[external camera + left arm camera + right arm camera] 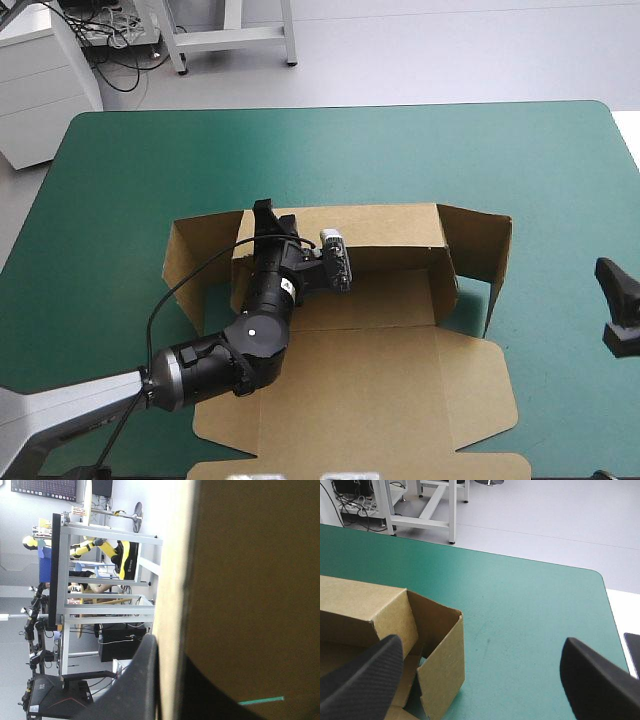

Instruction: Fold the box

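Observation:
The brown box [400,380] lies mid-table with its broad panel flat toward the near edge. Its far wall [390,225] stands raised, with side flaps angled up at the left [195,262] and right [482,250]. My left gripper [266,214] reaches over the box and is shut on the far wall near its left end. In the left wrist view the board [250,580] runs between the black fingers [145,680]. My right gripper [617,300] hovers open beside the table's right edge, apart from the box. In the right wrist view the right gripper [481,644] faces the box's right corner [440,650].
Teal-green cover [560,170] lies bare beyond and to the right of the box. The box's front flap reaches the table's near edge [360,465].

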{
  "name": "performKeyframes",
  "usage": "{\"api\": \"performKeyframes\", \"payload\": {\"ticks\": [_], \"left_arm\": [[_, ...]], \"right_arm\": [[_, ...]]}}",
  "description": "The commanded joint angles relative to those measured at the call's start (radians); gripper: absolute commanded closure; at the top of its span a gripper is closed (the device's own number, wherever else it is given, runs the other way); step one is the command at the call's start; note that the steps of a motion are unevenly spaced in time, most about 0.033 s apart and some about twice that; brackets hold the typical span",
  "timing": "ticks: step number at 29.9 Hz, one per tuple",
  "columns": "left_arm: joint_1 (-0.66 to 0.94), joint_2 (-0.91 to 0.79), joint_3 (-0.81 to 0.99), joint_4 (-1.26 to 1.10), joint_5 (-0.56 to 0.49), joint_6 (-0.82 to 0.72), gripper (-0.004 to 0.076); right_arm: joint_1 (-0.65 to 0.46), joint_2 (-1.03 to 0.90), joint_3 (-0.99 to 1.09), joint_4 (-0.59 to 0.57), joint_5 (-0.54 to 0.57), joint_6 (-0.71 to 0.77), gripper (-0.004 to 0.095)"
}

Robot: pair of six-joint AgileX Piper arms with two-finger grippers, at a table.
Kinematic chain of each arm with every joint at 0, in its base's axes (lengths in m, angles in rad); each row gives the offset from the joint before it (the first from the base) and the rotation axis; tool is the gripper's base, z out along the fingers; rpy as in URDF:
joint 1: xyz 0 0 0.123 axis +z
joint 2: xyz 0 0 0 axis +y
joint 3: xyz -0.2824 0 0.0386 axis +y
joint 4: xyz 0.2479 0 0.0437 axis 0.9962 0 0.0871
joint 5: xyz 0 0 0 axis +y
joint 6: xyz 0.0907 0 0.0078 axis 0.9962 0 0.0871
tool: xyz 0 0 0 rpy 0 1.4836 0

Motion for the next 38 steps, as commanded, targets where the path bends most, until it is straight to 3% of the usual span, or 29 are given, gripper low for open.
{"api": "performKeyframes", "payload": {"ticks": [1, 13, 20, 23, 29, 32, 38], "left_arm": [[-0.007, -0.040, -0.023, 0.027, 0.029, -0.029, 0.0756], [-0.007, -0.040, -0.023, 0.027, 0.029, -0.031, 0.0756], [-0.007, -0.040, -0.023, 0.027, 0.029, -0.031, 0.0756], [-0.007, -0.040, -0.023, 0.027, 0.026, -0.031, 0.0756], [-0.007, -0.040, -0.023, 0.027, 0.017, -0.044, 0.0756], [-0.007, -0.040, -0.023, 0.030, 0.003, -0.044, 0.0756], [-0.003, -0.040, -0.023, 0.035, -0.006, -0.044, 0.0756]], "right_arm": [[-0.004, 0.115, -0.069, -0.034, -0.074, -0.009, 0.0106], [-0.004, 0.465, -0.233, -0.083, -0.069, 0.078, 0.0106], [-0.021, 0.620, -0.418, -0.077, 0.016, 0.042, 0.0106], [-0.101, 0.665, -0.475, 0.003, 0.031, -0.011, 0.0106], [-0.361, 0.765, -0.496, 0.354, 0.121, -0.212, 0.0106], [-0.419, 0.822, -0.492, 0.431, 0.120, -0.225, 0.0106], [-0.427, 0.955, -0.492, 0.441, 0.120, -0.235, 0.0112]]}}
